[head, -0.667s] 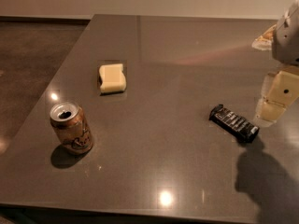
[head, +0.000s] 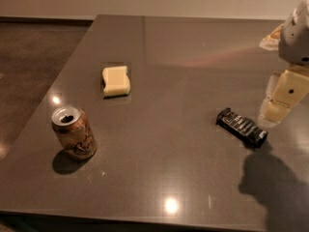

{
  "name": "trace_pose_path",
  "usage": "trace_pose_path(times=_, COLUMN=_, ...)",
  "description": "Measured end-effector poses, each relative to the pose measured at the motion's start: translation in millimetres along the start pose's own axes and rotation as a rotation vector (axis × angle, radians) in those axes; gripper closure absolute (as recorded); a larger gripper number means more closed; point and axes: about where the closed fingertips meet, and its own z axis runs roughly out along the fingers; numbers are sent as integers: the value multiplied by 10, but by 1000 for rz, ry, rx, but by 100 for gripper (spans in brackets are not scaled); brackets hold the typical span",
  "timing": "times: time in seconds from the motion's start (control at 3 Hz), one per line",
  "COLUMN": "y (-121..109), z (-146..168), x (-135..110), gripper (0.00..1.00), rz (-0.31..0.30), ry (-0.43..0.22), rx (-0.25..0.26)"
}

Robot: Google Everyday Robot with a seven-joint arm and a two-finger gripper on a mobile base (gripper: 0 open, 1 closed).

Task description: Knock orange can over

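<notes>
The orange can (head: 74, 132) stands upright near the front left of the grey table (head: 174, 81), its silver top with the opening showing. My gripper (head: 279, 105) hangs at the right edge of the view, above the table and far to the right of the can. Its pale fingers (head: 275, 111) point down, just right of a black rectangular bar (head: 241, 126). It holds nothing that I can see.
A pale yellow block (head: 116, 80) lies on the table behind the can. The black bar lies at an angle at the right. The table's left edge runs close past the can, with dark floor (head: 34, 66) beyond.
</notes>
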Motion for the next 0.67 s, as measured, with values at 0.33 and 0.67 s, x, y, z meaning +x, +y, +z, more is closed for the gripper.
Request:
trace_pose_path(times=0.33, y=20, z=160, x=-285, gripper=0, rz=-17, ry=-64, rx=-34)
trace_pose_path(times=0.67, y=161, z=355, x=-684, gripper=0, rz=-63, ry=-144, rx=-82)
